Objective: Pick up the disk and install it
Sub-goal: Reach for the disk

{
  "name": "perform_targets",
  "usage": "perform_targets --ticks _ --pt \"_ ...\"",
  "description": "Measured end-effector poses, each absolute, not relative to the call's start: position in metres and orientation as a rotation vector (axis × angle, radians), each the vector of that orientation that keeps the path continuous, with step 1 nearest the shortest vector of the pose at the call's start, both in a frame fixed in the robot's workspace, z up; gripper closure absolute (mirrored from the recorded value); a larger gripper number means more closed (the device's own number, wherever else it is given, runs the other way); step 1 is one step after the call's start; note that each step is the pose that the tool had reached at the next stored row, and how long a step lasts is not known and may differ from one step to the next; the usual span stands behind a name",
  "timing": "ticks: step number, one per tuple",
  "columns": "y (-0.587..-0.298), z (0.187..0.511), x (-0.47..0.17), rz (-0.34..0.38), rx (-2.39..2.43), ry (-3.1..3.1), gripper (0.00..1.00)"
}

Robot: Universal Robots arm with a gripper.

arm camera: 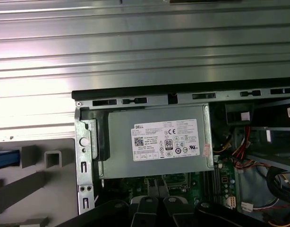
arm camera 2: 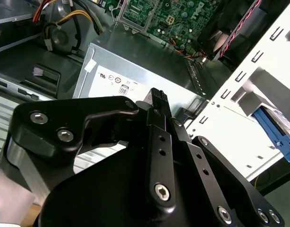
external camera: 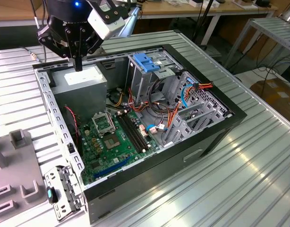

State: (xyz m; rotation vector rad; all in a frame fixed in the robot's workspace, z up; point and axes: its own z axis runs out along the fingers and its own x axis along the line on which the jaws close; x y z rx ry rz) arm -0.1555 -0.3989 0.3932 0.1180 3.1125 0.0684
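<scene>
While the pincer (external camera: 79, 66) hangs over a rear corner of the open computer case (external camera: 206, 142) in the exterior view, its fingers are drawn together with nothing between them. Their tips are just above the white sticker on the grey power-supply box (external camera: 83, 90). The case lies on the ribbed metal worktop (external camera: 239, 179), with a grey fixture (external camera: 17, 161) beside it toward the exterior view's left. In the second wrist view the black fingers (arm camera 2: 157, 123) stand closed over that box (arm camera 2: 149, 61), and past the case's white perforated wall (arm camera 2: 239, 113) a blue-railed piece, apparently the disk (arm camera 2: 277, 135), lies outside the case. In the first wrist view the disk (arm camera: 3, 159) shows a blue edge on the fixture (arm camera: 55, 198), cut off by the frame and well apart from the pincer.
</scene>
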Motion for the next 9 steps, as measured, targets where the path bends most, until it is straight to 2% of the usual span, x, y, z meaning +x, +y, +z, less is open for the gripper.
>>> perform_targets --ticks 9 --pt "-0.3989 0.3932 -0.1595 0.068 0.118 3.113 0.89"
